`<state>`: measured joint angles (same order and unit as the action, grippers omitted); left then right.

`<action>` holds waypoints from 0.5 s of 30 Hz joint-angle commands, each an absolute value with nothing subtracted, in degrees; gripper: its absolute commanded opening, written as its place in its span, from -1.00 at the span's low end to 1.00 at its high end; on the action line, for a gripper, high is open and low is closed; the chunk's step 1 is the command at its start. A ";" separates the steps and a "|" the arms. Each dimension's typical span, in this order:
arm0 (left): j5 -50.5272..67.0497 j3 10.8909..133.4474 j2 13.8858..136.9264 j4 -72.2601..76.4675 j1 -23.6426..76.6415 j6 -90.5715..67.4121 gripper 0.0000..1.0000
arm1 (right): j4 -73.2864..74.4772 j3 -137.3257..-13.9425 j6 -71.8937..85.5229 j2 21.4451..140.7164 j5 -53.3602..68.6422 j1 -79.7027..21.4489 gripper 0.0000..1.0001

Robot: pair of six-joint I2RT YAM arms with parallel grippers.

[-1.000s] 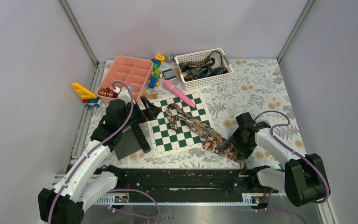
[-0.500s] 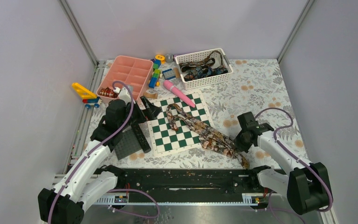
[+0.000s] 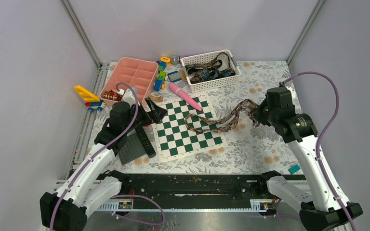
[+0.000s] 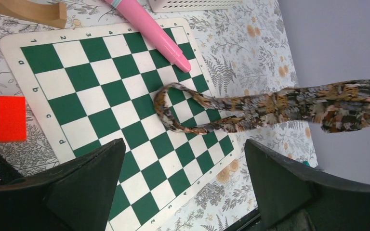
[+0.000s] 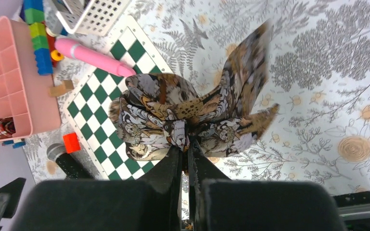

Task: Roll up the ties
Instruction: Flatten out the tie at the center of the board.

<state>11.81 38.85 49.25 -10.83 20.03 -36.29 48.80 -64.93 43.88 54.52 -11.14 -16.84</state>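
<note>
Right wrist view: the right end effector now pinches the brown patterned fabric necktie, lifting it; rolling hasn't begun.

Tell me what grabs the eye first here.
A patterned tie hangs in mid-air from the shut right tool, right of centre, its narrow end looped on the green chessboard. At the back, a white basket holds more ties, with a pink divided tray further left.
</note>
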 commanded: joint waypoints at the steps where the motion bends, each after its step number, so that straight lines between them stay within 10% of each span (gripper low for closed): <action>1: 13.58 39.43 51.25 -2.42 20.20 -39.29 0.98 | 54.93 -71.09 38.82 55.62 -14.19 -17.14 -1.00; 15: 4.27 44.04 70.99 7.40 31.41 -42.73 0.85 | 57.45 -81.17 35.47 56.64 -12.96 -17.14 -1.00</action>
